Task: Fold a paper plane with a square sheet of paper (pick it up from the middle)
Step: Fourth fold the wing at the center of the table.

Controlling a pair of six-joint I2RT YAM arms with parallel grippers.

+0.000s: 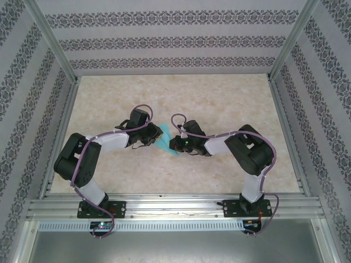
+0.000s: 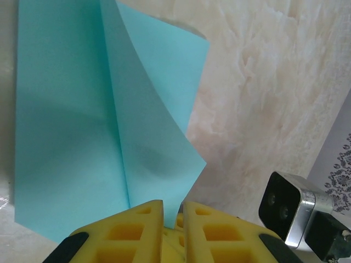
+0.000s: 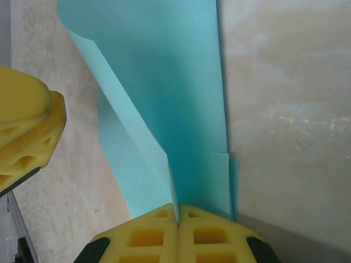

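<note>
One square sheet of paper (image 1: 167, 147), part-folded, on counter (image 1: 219, 98). R gripper (image 3: 178, 207) at sheet's right: clamped on layered edge, prob. anchoring. L gripper (image 2: 173, 205) at sheet's left: jaws narrowly apart round lifted flap, not pinching.

You see the square sheet of paper (image 2: 66, 120) in plain turquoise-blue, a shade darker where it shadows itself. The table (image 1: 219, 98) under it is creamy beige with cloudy marble veining. The left gripper (image 2: 173, 207) and the right gripper (image 3: 177, 209) are bright yellow, with black at their outer corners. The left arm (image 1: 77, 159) and right arm (image 1: 249, 150) are black with white links, and purple cables (image 1: 143, 106) run along them. The walls (image 1: 164, 41) are pale grey-white with bands of dark floral ornament, and the frame rails (image 1: 175, 205) are silver.
</note>
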